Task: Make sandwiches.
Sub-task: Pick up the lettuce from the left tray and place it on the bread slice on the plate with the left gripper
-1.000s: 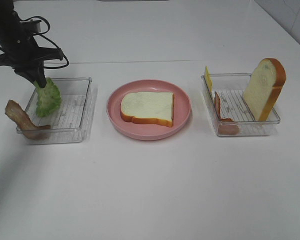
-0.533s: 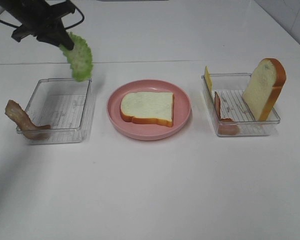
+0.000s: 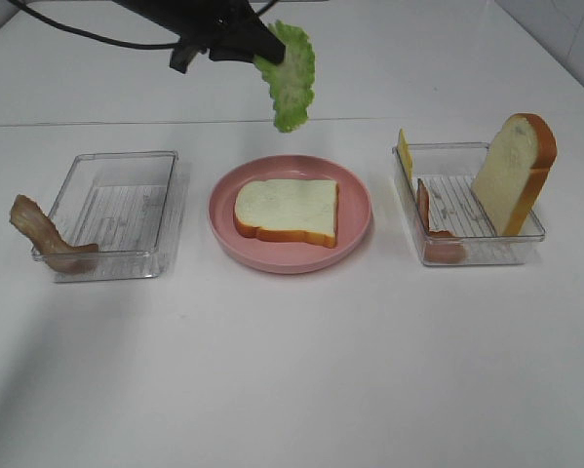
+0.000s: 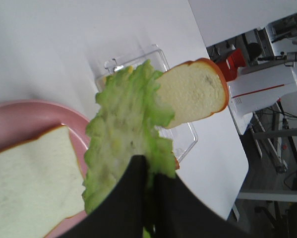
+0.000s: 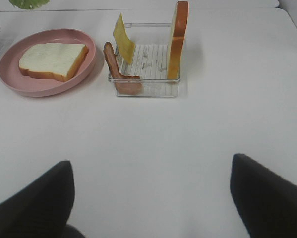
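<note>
1. We see our left gripper (image 3: 260,51) pinched shut on the top end of the green lettuce (image 3: 292,83).
2. The lettuce hangs down from it, high in the air. It is by the far side of the pink plate (image 3: 223,229) and touches nothing else.
3. One bread slice (image 3: 288,211) lies flat on the plate.
4. Our right gripper (image 5: 150,163) has its jaws wide apart. It holds nothing and sits over the bare table (image 5: 153,129).
5. In the right tray (image 3: 467,255) the other bread slice (image 3: 514,174) stands on its edge and leans on the tray wall. The yellow cheese (image 3: 405,154) stands at the far corner. A bacon strip (image 3: 430,222) lies along the side nearest the plate.
6. At the left tray (image 3: 126,210) a second bacon strip (image 3: 40,232) hangs over the outer front corner.
</note>
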`<state>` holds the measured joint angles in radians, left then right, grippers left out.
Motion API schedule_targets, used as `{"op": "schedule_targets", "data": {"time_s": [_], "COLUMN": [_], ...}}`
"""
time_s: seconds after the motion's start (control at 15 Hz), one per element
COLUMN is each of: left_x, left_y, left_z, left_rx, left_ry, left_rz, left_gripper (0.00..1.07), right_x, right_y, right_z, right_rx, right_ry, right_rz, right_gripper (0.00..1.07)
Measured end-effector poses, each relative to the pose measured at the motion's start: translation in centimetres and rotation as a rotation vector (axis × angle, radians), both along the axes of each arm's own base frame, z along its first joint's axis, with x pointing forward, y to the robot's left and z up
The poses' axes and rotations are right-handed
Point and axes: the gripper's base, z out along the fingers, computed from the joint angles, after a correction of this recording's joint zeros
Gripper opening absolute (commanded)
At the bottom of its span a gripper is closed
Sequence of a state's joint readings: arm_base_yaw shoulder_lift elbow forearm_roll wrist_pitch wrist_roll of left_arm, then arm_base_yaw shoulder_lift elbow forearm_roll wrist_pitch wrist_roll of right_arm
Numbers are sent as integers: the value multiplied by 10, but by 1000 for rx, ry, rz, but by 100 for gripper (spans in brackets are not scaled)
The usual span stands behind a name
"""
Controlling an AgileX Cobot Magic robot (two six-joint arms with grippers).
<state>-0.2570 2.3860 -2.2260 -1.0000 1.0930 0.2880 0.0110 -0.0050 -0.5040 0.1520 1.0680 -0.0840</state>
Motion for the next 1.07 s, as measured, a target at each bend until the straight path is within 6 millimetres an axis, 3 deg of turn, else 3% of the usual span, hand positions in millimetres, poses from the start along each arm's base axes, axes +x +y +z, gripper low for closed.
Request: {"op": "schedule_targets", "data": {"time_s": [0.2, 0.33, 0.73, 1.07], "left_x": [-6, -8, -7, -6], "left_y": [-30, -39, -39, -28], "left_z": [-29, -45, -86, -99], "left_rx": [11, 19, 100, 268], "left_ry": [56, 85, 183, 161], "left_rz": [-57, -74, -83, -72], "left_gripper": [0, 0, 0, 0], "right_x": [0, 0, 0, 0], "right_y": [0, 0, 0, 0], "right_z": [0, 0, 0, 0], "right_rx": [0, 0, 0, 0], "right_ry": [0, 0, 0, 0], "right_rz": [0, 0, 0, 0], "right_gripper": [81, 81, 81, 81]}}
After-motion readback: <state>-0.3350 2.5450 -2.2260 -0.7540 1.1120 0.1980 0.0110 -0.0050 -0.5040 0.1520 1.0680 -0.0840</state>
